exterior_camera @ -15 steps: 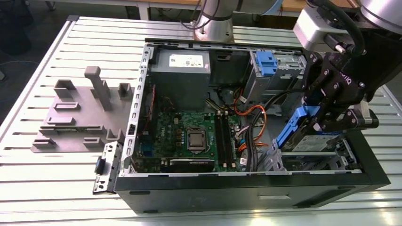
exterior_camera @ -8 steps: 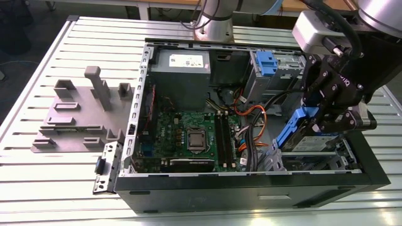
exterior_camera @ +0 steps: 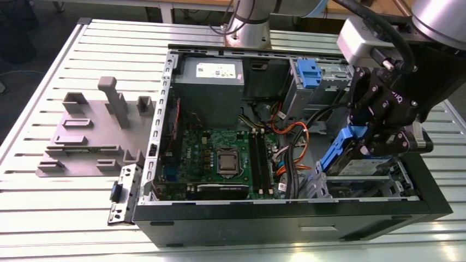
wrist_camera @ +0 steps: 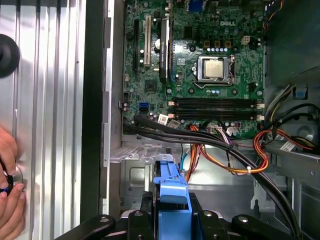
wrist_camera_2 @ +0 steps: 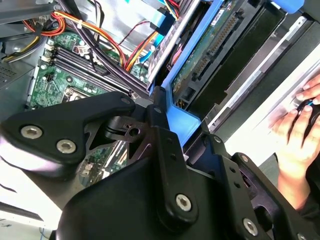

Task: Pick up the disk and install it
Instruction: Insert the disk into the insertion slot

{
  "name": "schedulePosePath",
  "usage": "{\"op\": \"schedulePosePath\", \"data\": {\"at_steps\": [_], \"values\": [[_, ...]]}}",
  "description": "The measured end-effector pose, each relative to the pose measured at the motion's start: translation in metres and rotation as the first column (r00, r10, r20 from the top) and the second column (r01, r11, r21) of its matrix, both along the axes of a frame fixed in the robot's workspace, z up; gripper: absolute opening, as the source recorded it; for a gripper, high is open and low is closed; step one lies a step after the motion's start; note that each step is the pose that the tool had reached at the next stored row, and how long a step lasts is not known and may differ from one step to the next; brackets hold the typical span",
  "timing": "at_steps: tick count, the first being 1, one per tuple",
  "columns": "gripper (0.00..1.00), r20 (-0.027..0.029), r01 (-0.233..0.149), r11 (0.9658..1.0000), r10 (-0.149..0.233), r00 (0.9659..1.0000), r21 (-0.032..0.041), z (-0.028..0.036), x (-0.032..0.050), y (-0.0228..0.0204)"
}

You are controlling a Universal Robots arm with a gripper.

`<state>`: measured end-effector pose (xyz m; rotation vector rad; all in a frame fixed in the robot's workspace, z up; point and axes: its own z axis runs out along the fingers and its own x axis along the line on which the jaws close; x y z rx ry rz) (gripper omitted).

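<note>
The disk (exterior_camera: 336, 152), with a blue carrier frame round a silver body, hangs tilted over the drive bay (exterior_camera: 368, 183) at the front corner of the open computer case (exterior_camera: 291, 215), on the exterior view's right. My gripper (exterior_camera: 375, 146) is shut on it from above. In the first wrist view the blue frame of the disk (wrist_camera: 170, 185) sits between my black fingers (wrist_camera: 204, 222), with the metal bay floor (wrist_camera: 220, 192) below. In the second wrist view the disk (wrist_camera_2: 210, 47) shows its green circuit side and blue frame edge.
Inside the case lie the green motherboard (exterior_camera: 218, 158), orange and black cables (exterior_camera: 287, 134), a grey metal box (exterior_camera: 211, 82) and a small blue latch piece (exterior_camera: 309, 73). A grey fixture (exterior_camera: 95, 131) stands on the slatted table at the exterior view's left. A person's hand (wrist_camera_2: 300, 135) rests beside the case.
</note>
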<state>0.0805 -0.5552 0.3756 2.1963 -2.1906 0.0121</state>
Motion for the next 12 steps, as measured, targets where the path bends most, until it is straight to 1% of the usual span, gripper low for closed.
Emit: {"op": "schedulePosePath", "data": {"at_steps": [4,12], "values": [[0.36,0.0000,0.000,1.0000,0.000,1.0000,-0.0001,-0.0020,0.0000,0.0000],[0.36,0.0000,0.000,1.0000,0.000,1.0000,0.0000,-0.0027,0.0000,0.0000]]}}
